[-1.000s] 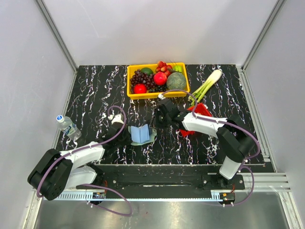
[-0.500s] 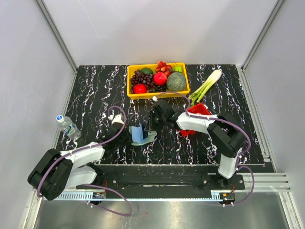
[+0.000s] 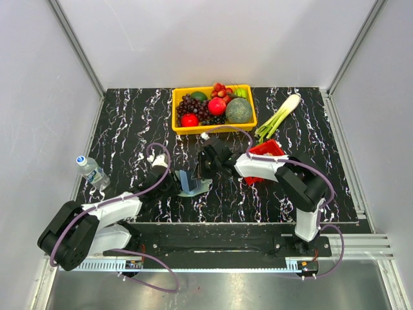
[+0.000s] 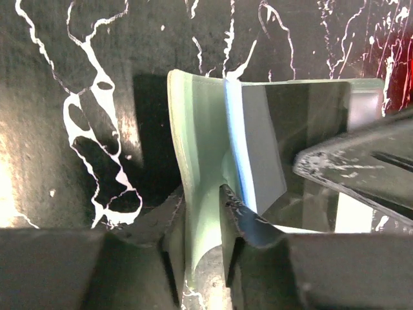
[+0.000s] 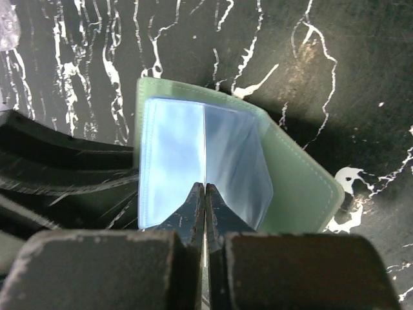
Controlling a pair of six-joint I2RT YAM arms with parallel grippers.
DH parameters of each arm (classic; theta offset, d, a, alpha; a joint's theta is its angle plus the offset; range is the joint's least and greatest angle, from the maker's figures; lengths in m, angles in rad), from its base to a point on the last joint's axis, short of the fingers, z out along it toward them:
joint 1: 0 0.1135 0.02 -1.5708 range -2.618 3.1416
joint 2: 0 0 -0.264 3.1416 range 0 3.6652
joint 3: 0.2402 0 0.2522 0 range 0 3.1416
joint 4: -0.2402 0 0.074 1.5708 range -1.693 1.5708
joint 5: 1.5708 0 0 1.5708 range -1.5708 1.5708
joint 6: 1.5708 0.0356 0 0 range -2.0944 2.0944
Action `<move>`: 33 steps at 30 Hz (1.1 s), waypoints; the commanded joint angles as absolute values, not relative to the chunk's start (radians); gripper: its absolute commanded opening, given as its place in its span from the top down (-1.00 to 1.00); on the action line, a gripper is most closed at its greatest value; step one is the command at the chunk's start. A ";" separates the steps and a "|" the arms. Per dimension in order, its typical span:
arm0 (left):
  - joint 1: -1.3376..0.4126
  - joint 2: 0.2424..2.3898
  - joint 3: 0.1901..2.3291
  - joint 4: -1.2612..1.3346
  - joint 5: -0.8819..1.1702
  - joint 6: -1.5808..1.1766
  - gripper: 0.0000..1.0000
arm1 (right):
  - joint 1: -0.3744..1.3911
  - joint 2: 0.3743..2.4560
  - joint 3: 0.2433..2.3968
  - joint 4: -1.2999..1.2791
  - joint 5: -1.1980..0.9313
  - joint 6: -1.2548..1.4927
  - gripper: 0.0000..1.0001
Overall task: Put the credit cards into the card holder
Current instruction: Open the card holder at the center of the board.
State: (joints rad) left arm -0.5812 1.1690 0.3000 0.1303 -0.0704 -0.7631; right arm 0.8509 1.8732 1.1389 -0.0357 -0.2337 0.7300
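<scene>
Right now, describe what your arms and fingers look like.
Both arms match: the left arm and right arm have white links between bulky black joints, each trailed by a looping mauve cable. The fingers are flat, matte black, tapering blades with scuffed, speckled edges.

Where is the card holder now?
Top view: the card holder sits just left of centre, between the left gripper and right gripper, nearer than the yellow tray.
</scene>
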 commanded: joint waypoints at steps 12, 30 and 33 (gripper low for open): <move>-0.584 0.818 0.245 0.031 -0.179 -0.787 -0.25 | 0.857 1.916 1.166 -0.077 -0.133 0.692 1.00; -0.584 1.229 0.287 0.127 -0.132 -0.818 0.74 | 0.810 1.800 1.071 0.043 -0.199 0.699 1.00; -0.586 1.235 0.278 0.138 -0.127 -0.819 0.77 | 0.763 1.758 1.008 0.074 -0.215 0.719 1.00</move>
State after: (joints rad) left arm -0.5793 1.2015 0.3027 0.1791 -0.1463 -0.8131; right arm 0.8261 1.8446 1.0702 0.0055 -0.2039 0.7090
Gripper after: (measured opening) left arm 0.127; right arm 0.010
